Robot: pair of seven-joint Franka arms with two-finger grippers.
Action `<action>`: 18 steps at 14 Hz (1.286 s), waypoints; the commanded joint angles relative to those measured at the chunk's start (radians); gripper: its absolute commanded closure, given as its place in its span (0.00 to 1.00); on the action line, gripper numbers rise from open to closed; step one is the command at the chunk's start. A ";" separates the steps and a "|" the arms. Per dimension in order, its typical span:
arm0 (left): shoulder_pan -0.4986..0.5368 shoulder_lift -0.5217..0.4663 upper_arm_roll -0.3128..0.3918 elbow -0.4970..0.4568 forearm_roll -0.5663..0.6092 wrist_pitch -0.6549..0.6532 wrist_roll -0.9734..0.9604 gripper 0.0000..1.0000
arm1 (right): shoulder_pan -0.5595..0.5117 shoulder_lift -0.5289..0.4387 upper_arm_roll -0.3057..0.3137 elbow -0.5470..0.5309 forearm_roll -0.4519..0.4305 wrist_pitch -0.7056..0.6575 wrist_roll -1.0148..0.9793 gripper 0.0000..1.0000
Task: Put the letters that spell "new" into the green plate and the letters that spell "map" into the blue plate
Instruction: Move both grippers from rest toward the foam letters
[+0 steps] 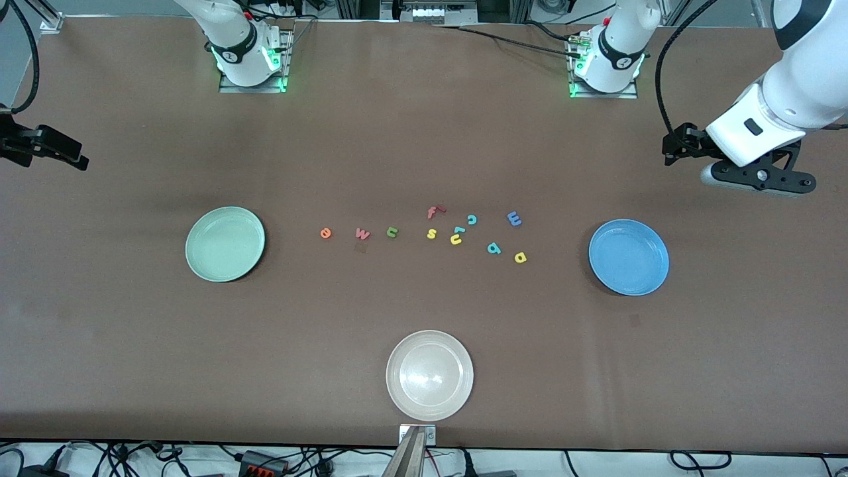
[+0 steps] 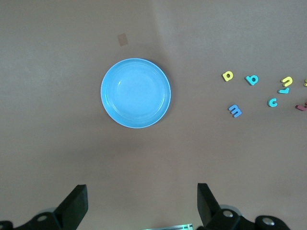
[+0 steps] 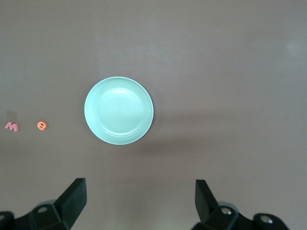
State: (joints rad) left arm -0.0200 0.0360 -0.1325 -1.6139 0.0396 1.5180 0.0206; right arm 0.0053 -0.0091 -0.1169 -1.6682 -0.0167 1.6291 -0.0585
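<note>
I've got both arms waiting high, left gripper (image 2: 139,203) over the blue plate (image 1: 628,257), right gripper (image 3: 139,203) over the green plate (image 1: 225,243), jaws wide open and empty. Letters lie on the bench between plates: e (image 1: 325,232), w (image 1: 362,233), n (image 1: 392,232), then m (image 1: 514,218), a (image 1: 493,248), p (image 1: 520,257).

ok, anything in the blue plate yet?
No. The blue plate holds nothing; its whole inside shows in the front and left wrist views, nothing covering it. The m, a and p lie on the table beside it.
</note>
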 commanded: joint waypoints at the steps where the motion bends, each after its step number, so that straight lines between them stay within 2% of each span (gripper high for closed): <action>1: 0.005 -0.005 -0.004 0.011 -0.014 -0.001 -0.007 0.00 | 0.001 -0.020 0.003 -0.021 -0.005 0.011 0.003 0.00; 6: 0.002 -0.004 -0.006 0.012 -0.014 -0.007 -0.008 0.00 | 0.057 0.021 0.005 -0.028 0.006 0.006 0.002 0.00; 9: 0.000 0.013 -0.027 0.000 -0.015 -0.048 -0.004 0.00 | 0.194 0.112 0.005 -0.027 0.008 0.066 0.005 0.00; 11: 0.000 0.066 -0.050 -0.001 -0.015 -0.042 -0.005 0.00 | 0.283 0.187 0.005 -0.028 0.038 0.115 0.008 0.00; 13: -0.003 0.142 -0.064 -0.001 -0.018 0.057 -0.008 0.00 | 0.352 0.285 0.005 -0.028 0.084 0.184 0.026 0.00; 15: -0.001 0.220 -0.078 -0.001 -0.018 0.167 -0.017 0.00 | 0.433 0.377 0.005 -0.030 0.084 0.241 0.028 0.00; 17: -0.018 0.286 -0.088 -0.003 -0.017 0.276 -0.057 0.00 | 0.491 0.437 0.003 -0.056 0.084 0.325 0.067 0.00; 18: -0.044 0.319 -0.088 -0.001 -0.014 0.310 -0.068 0.00 | 0.511 0.443 0.003 -0.102 0.084 0.400 0.106 0.00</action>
State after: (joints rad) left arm -0.0348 0.2991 -0.2093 -1.6371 0.0380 1.7786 -0.0128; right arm 0.4756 0.4144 -0.1015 -1.7242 0.0567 1.9407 0.0000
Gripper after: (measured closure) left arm 0.000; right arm 0.000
